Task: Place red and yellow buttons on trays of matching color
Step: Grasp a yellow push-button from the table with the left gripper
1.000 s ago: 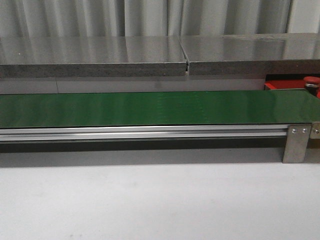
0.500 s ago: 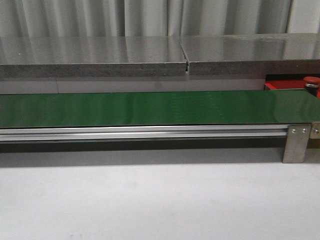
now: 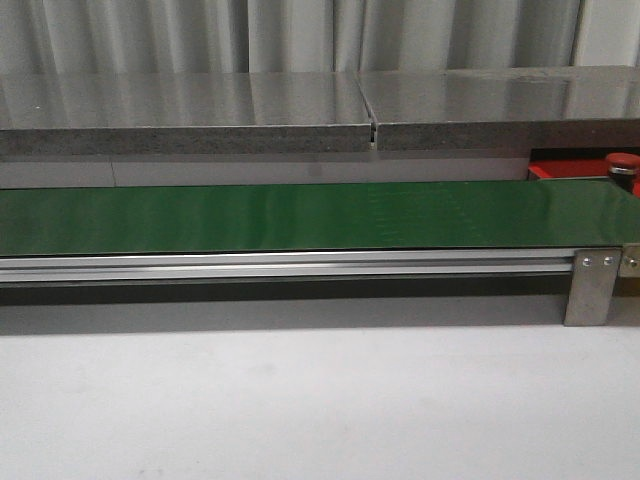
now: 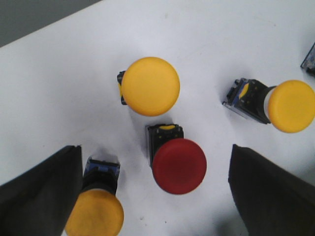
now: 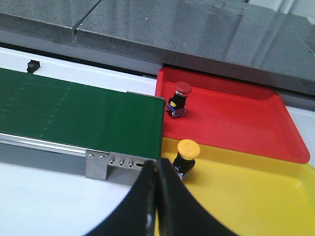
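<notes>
Across the front view runs the long green belt (image 3: 300,215), smooth and slightly glossy on a brushed aluminium rail (image 3: 290,263), with a grey stone-like shelf (image 3: 300,110) behind it. At the belt's far right end sit two flat, low-rimmed plastic trays: the red tray (image 5: 236,118), holding one red button (image 5: 179,100) upright near its belt-side corner, and the yellow tray (image 5: 246,196), holding one yellow button (image 5: 186,155) close to the right gripper (image 5: 156,196), whose black fingers are pressed together with nothing between them.

Under the left wrist, the left gripper (image 4: 157,191) is spread wide over a matte white table (image 4: 64,73). Between its fingers lies a second red button (image 4: 178,164), its domed cap shiny, its blocky dark body behind. Three more yellow buttons crowd it: one (image 4: 150,86) nearly touching its body, one (image 4: 96,209) tight against the finger (image 4: 39,191), one (image 4: 290,105) further off.

My worry is the crowding: closing could catch the yellow one by the finger, or knock it aside. The smooth rounded caps may slip, so the squarer body looks the safer grip
</notes>
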`<state>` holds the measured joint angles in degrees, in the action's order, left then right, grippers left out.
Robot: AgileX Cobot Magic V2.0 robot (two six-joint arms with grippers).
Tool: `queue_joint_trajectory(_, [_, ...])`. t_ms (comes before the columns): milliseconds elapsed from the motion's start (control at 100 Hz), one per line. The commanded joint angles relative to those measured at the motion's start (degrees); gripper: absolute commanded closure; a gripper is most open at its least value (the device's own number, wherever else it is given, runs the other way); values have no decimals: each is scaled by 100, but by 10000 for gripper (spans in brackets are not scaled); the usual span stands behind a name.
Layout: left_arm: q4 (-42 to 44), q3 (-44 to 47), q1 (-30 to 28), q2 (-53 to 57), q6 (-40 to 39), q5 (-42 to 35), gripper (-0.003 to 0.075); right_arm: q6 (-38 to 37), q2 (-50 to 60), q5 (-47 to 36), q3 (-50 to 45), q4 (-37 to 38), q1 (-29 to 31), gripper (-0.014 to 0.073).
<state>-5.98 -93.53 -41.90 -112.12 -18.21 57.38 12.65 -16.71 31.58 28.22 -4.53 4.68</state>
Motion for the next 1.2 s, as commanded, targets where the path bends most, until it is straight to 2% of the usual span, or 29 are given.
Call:
queue_joint_trajectory(0, [-69,-214,-9,178,-68,-373,145,40,-43,-402,146,-4,4,662])
queue_joint_trajectory(490, [-115,-645,-9,-668,-68,-584,152,40,-43,-402,146,-4,4,662])
queue_joint_trajectory(610, [-94,-645,-9,-681,-68,-726,193,40,-43,-402,146,-4,4,662])
queue_joint_trajectory(820, [-94,-645,-9,-681,-68,-756,352,40,-43,-402,146,-4,4,662])
queue_joint_trajectory(900, [-91,-645,-9,-681,-68,-756,391,40,-43,-402,146,-4,4,662])
queue_joint_trajectory(1190, [-91,-645,-9,-671,-68,-726,407,40,-43,-402,146,-4,4,662])
